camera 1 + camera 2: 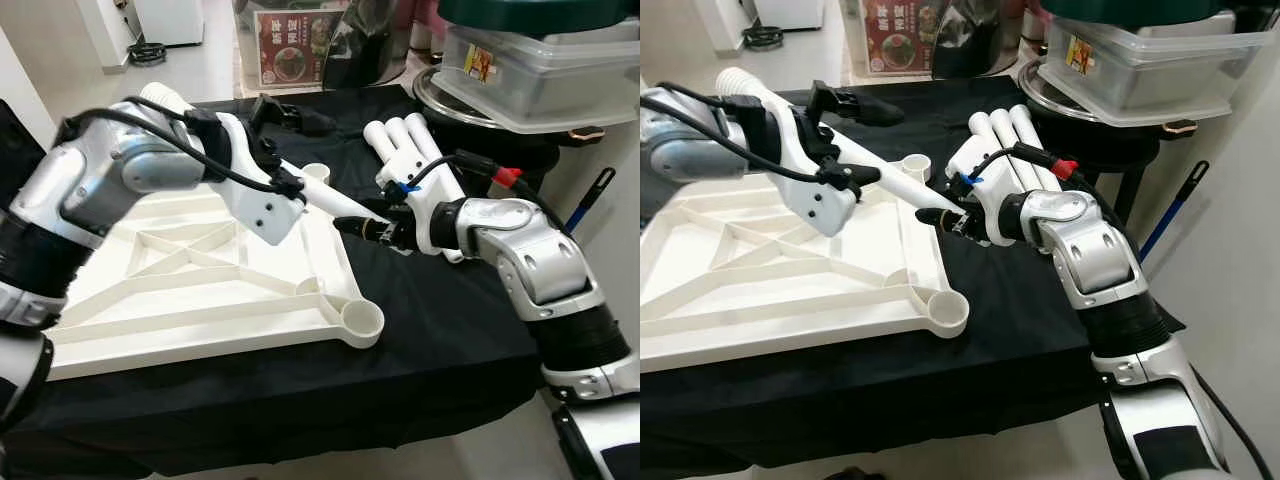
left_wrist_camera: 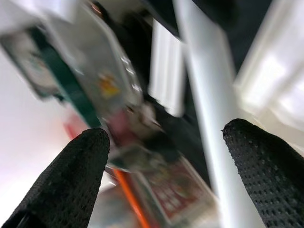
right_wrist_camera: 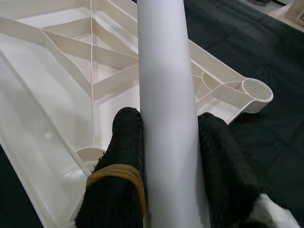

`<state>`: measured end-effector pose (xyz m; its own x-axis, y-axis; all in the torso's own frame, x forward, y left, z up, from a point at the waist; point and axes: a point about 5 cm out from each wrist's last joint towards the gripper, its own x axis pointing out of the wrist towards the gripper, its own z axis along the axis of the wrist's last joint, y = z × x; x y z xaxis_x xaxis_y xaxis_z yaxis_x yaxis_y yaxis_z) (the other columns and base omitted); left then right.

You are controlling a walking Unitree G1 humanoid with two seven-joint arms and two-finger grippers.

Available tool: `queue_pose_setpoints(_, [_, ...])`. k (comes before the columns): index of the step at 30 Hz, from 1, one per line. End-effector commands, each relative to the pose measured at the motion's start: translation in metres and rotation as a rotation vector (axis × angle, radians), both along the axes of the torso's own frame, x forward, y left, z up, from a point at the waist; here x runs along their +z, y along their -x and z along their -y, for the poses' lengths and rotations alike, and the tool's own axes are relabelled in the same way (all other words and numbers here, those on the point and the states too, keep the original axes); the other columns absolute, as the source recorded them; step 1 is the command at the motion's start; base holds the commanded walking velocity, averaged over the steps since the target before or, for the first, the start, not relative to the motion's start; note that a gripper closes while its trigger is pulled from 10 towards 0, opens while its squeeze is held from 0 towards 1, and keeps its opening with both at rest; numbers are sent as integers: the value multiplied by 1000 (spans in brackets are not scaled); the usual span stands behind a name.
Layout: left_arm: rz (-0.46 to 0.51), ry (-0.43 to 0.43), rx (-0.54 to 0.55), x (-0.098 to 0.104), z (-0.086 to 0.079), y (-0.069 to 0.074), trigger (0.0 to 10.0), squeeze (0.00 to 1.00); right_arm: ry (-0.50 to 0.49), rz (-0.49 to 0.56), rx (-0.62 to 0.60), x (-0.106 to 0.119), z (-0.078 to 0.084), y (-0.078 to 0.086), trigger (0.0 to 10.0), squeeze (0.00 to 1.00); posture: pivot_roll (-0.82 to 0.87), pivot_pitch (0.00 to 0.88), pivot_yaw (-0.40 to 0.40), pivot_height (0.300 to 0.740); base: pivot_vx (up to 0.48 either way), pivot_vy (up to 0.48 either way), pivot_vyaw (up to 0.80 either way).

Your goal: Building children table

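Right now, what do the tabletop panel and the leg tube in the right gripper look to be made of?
Tabletop panel: probably moulded plastic, off-white with a slight sheen; its ribbed underside and threaded corner socket suggest this. Leg tube, held by the right gripper: smooth white, semi-matte, likely plastic too, though the look leaves that open.

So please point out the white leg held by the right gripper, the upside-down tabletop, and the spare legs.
leg (image 3: 166, 95), right wrist view, mid shaft.
tabletop (image 1: 362, 320), left eye view, corner socket.
spare legs (image 1: 405, 145), left eye view, middle of bundle.
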<state>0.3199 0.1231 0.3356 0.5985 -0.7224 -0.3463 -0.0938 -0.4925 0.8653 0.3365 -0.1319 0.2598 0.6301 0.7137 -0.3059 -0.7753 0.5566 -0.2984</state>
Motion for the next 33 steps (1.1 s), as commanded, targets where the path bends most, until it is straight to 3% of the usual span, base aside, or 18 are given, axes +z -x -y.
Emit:
queue_pose_setpoints(1, [-29, -62, 39, -7, -6, -4, 10000, 243, -1, 25, 31, 8, -4, 3, 10000, 0, -13, 46, 8, 740, 0, 0, 0])
queue_pose_setpoints(2, [-40, -79, 70, -11, -11, -8, 10000, 0, -3, 25, 42, 9, -5, 5, 10000, 0, -14, 47, 8, 740, 0, 0, 0])
queue_pose_setpoints(8, [-50, -80, 100, -16, -15, -14, 10000, 0, -1, 23, 68, 8, -8, 10, 10000, 0, -20, 44, 10, 740, 0, 0, 0])
queue_pose_setpoints(12, [23, -47, 131, -11, -14, -28, 10000, 0, -5, 13, 109, 7, -14, 19, 10000, 0, -28, 36, 11, 740, 0, 0, 0])
queue_pose_setpoints(17, [29, -69, 144, -12, -14, -32, 10000, 0, -7, 9, 124, 8, -18, 22, 10000, 0, -26, 34, 12, 740, 0, 0, 0])
queue_pose_setpoints(18, [21, -77, 149, -12, -15, -33, 0, 0, -8, 9, 124, 8, -18, 23, 10000, 0, -24, 34, 11, 740, 0, 0, 0])
queue_pose_setpoints(27, [10, -115, 163, -15, -18, -33, 0, 0, -15, 5, 107, 10, -17, 23, 10000, 0, -18, 40, 10, 740, 0, 0, 0])
queue_pose_setpoints(33, [39, -96, 164, -10, -18, -36, 0, 0, -20, -5, 84, 9, -18, 22, 10000, 0, -16, 41, 8, 740, 0, 0, 0])
